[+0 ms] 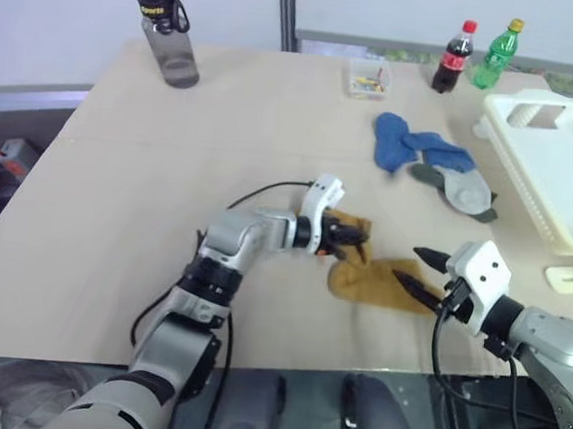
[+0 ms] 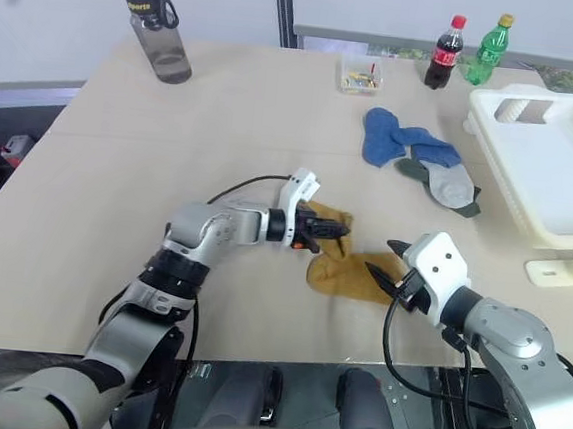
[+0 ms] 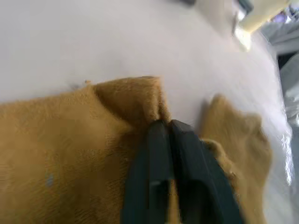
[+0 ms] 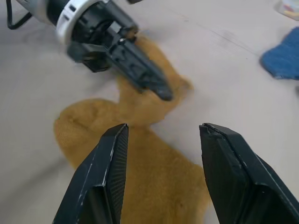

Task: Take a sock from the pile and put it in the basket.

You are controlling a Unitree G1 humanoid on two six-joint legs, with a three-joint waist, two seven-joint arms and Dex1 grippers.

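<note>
A mustard-yellow sock (image 1: 373, 282) lies flat on the table, apart from the pile. My left gripper (image 1: 361, 239) reaches in from the left and is shut on a raised fold at the sock's far-left end; its fingers (image 3: 159, 154) press together with fabric bunched around the tips. My right gripper (image 4: 163, 133) is open and empty, hovering just above the sock's right part, its tips pointing towards the left gripper (image 4: 161, 93). The pile, two blue socks (image 1: 413, 145) and a grey one with dark trim (image 1: 464, 188), lies further back. The white basket (image 1: 518, 154) stands at the right.
At the table's far edge stand a dark water bottle (image 1: 167, 33), a small clear box (image 1: 369, 78), a cola bottle (image 1: 453, 56) and a green bottle (image 1: 497, 54). A small white piece (image 1: 572, 277) lies beside the basket's near corner.
</note>
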